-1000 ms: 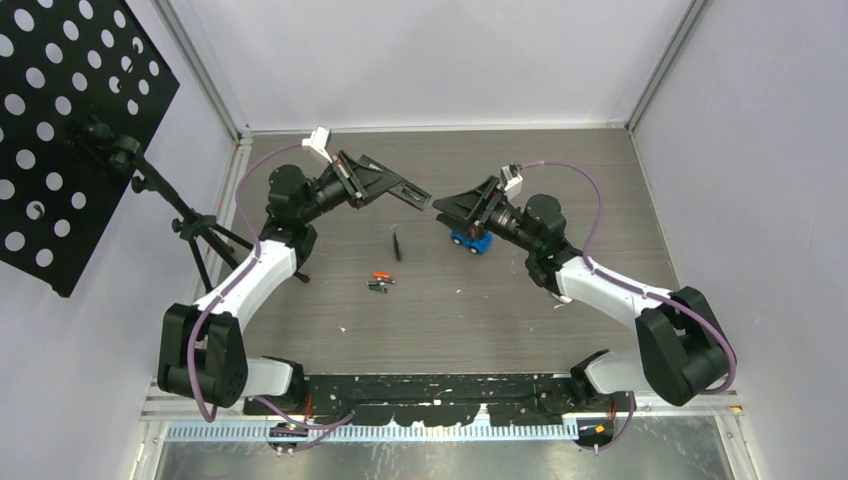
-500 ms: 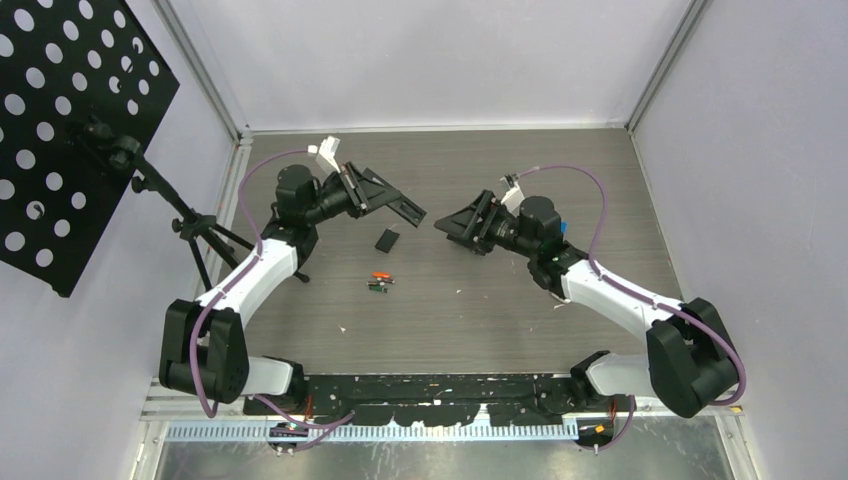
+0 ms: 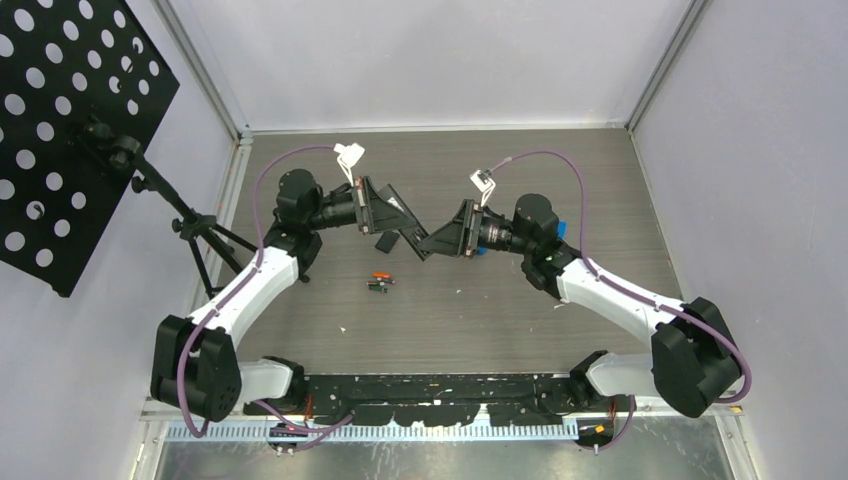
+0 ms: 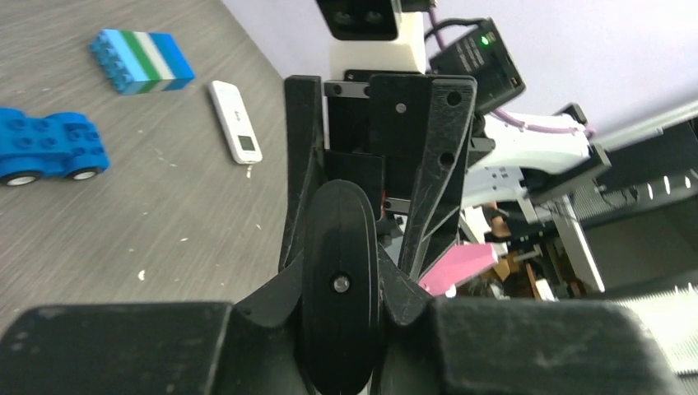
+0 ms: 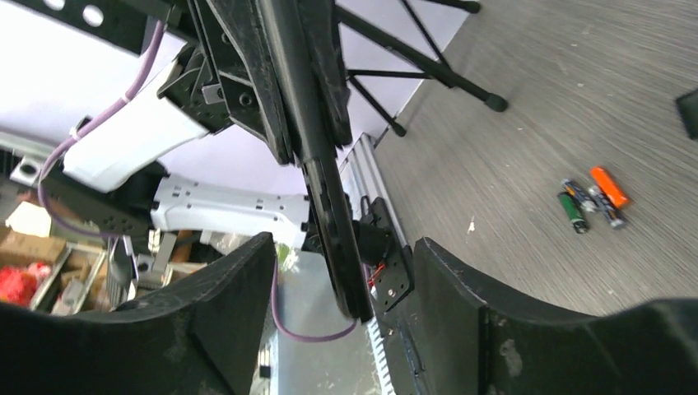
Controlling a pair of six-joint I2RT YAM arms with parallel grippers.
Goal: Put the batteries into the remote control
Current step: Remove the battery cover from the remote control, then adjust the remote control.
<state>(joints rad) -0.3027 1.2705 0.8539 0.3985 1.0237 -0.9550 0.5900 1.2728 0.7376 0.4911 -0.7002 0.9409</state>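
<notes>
My left gripper is shut on a black remote control, seen end-on between its fingers. The remote control reaches across to my right gripper, whose open jaws stand on either side of its free end without touching it. In the right wrist view both fingers stay apart from the remote's tip. The batteries, one orange-red and the others dark, lie loose on the table below the two grippers; in the right wrist view the batteries lie at the right.
A small black flat piece lies on the table under the left gripper. A blue toy car, a blue-green brick block and a small white device lie behind the right arm. A black tripod stands at the left.
Both arms have swung toward each other. The right gripper is still over the blue car and now straddles the remote's end. The black flat piece came to rest on the table.
</notes>
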